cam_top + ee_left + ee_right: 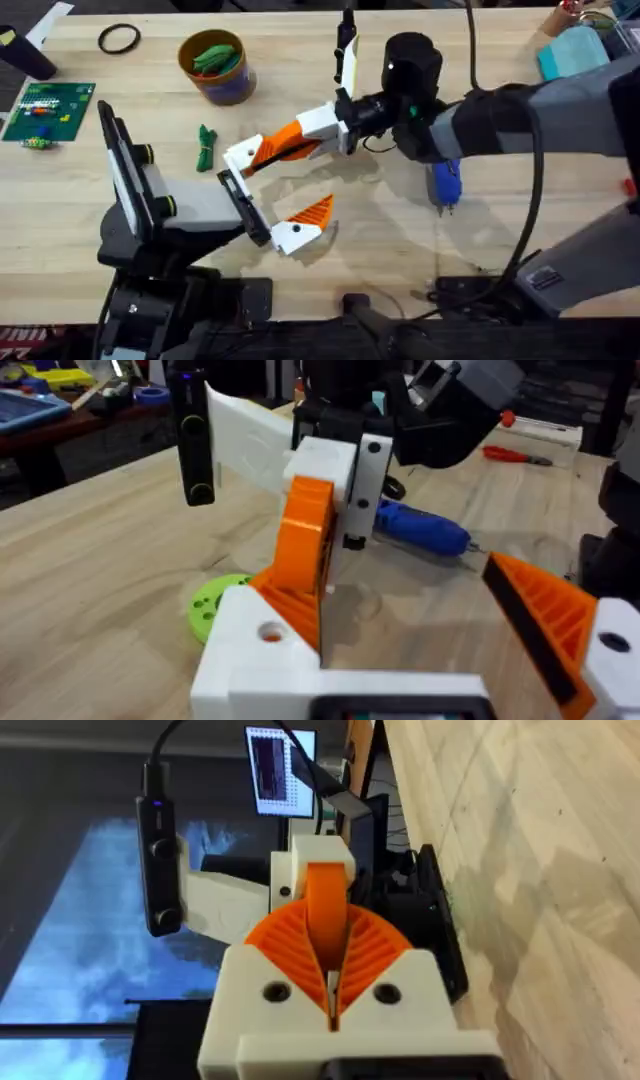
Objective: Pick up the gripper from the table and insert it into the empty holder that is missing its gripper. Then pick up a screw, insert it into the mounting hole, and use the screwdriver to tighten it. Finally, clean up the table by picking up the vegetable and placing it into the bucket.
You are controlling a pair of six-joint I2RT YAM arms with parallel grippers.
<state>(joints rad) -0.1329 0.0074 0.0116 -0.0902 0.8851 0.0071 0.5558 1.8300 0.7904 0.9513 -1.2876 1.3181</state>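
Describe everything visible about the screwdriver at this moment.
The screwdriver is a short, stubby tool with a thick bright-blue handle, seemingly plastic, and a small metal tip. It lies flat on the light wooden table, just below the right arm's dark forearm in the overhead view, tip pointing toward the arms' bases. The left wrist view shows it resting on the wood behind the orange-and-white fingers. No gripper holds or touches it.
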